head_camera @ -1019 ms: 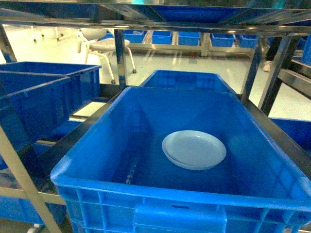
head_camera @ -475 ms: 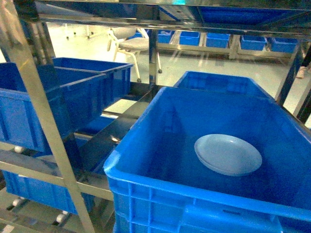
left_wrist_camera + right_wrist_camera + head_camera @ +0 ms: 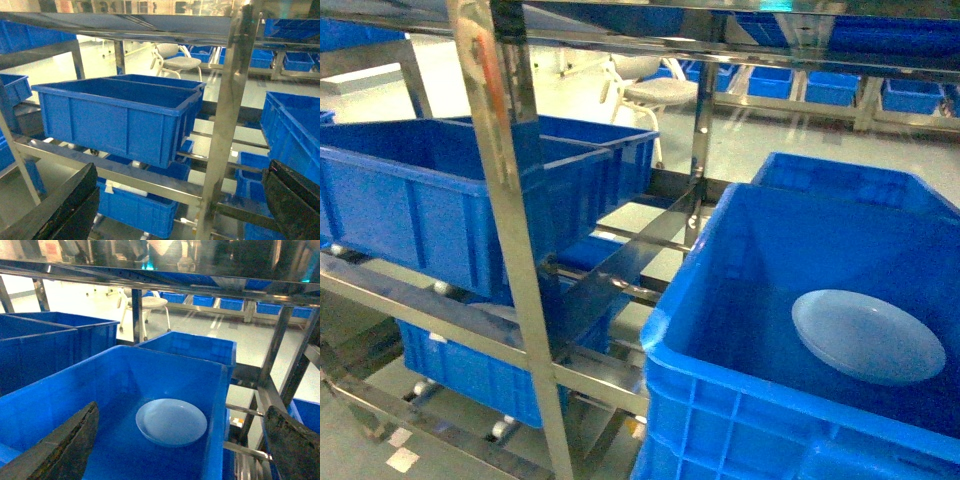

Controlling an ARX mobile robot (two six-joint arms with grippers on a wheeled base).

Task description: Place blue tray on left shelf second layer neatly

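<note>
The blue tray (image 3: 868, 336), a pale round dish, lies flat on the floor of a deep blue crate (image 3: 720, 300) at the right of the head view. The right wrist view shows the tray (image 3: 171, 421) below and ahead of my right gripper (image 3: 182, 411), which is open and holds nothing. The left shelf is the steel rack with an upright (image 3: 510, 230). Its tier on the cross rail (image 3: 420, 312), which I take as the second layer, carries dark blue crates (image 3: 440, 210). My left gripper (image 3: 182, 172) is open and empty, facing that rail (image 3: 115, 169).
More blue crates sit on the lower tier (image 3: 470, 365) and behind the tray's crate (image 3: 850, 180). A steel shelf (image 3: 720, 45) runs overhead. A white chair (image 3: 650, 95) and rows of crates stand on the floor beyond. A steel upright (image 3: 225, 125) rises close before the left gripper.
The head view has swung left: the left rack and its crates now fill the left half, and the tray's crate has slid to the right edge. The tray stays in its crate.
</note>
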